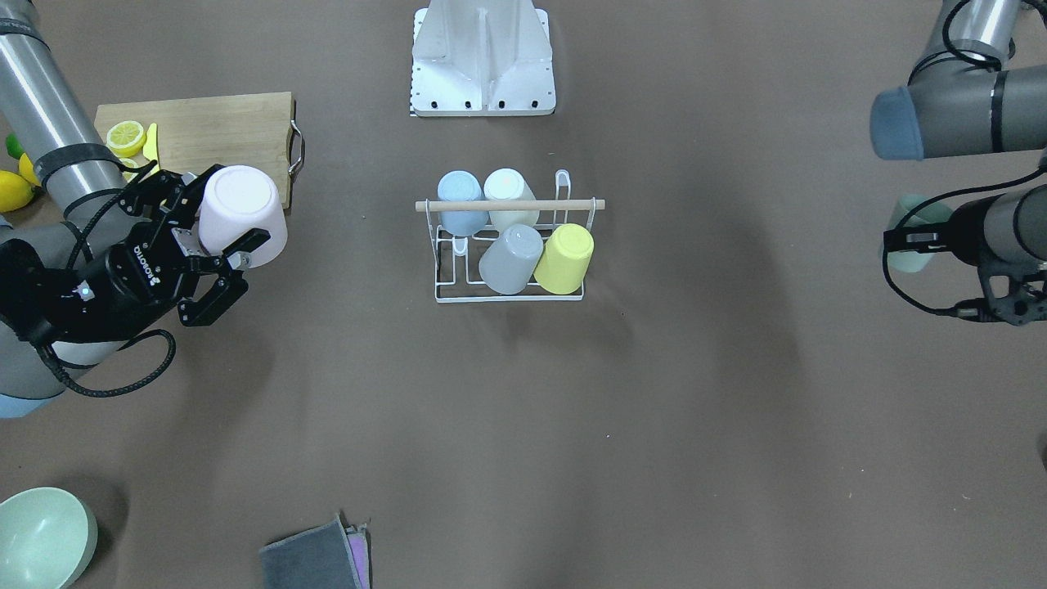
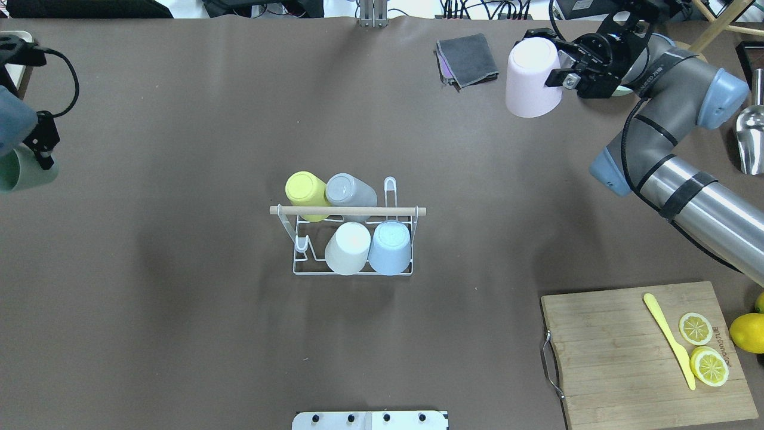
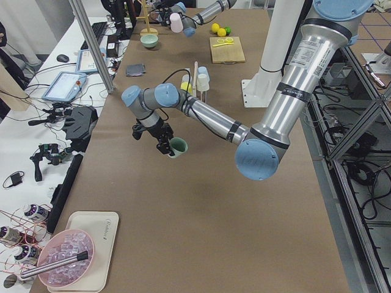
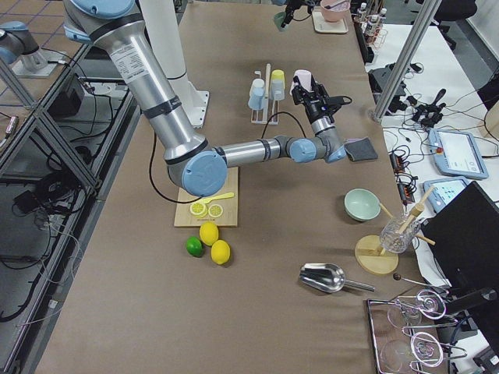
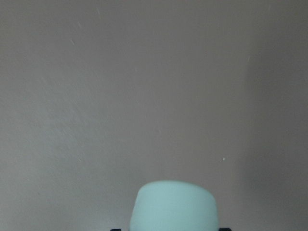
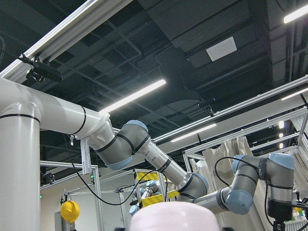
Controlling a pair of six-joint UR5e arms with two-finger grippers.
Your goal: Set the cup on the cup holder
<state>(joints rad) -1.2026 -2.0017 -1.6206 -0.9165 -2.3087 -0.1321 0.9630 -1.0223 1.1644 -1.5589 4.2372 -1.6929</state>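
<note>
the right hand [image 2: 548, 57] is closed across a pink cup [image 2: 528, 86], holding it bottom-up, raised above the right side of the bench [image 2: 179, 328]. the left hand [image 1: 914, 240] is closed on a pale green cup [image 1: 904, 263] out on the left side. the cup holder [image 2: 348, 210] stands mid-bench, well apart from both, with a yellow cup [image 2: 305, 191], grey cup [image 2: 352, 190], white cup [image 2: 347, 248] and blue cup [image 2: 391, 246] tipped over its prongs; the near-left prong [image 2: 301, 243] and far-right prong [image 2: 389, 185] stand uncovered

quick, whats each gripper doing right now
Left gripper: closed, holding the mint green cup.
Right gripper: closed, holding the pink cup upside down.
</note>
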